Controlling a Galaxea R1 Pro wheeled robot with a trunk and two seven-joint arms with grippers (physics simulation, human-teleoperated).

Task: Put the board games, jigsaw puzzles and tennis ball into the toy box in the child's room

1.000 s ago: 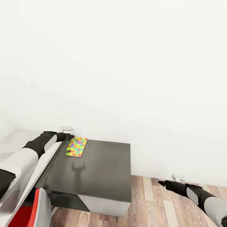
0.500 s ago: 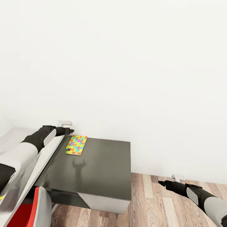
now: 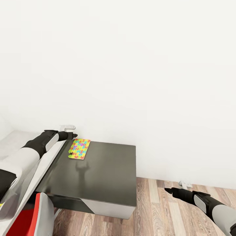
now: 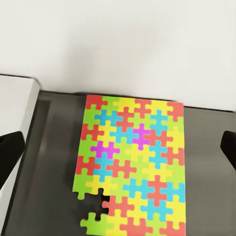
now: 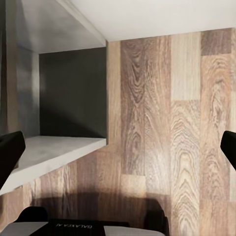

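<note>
Just one jigsaw puzzle lies on one table.

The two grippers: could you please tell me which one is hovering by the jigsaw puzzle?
The left gripper, at the far left corner of the dark table beside the jigsaw puzzle; the right gripper hangs over the wooden floor.

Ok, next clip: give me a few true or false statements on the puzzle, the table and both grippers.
1. The jigsaw puzzle lies flat on the dark table. True.
2. The puzzle is complete. False: the left wrist view shows a gap at one edge.
3. The left gripper is clamped on the puzzle. False: it is above the table's far corner, open and empty.
4. The right gripper hangs over the wooden floor, beside the table. True.
5. A tennis ball sits beside the puzzle. False: the tabletop in view holds just the puzzle.
</note>
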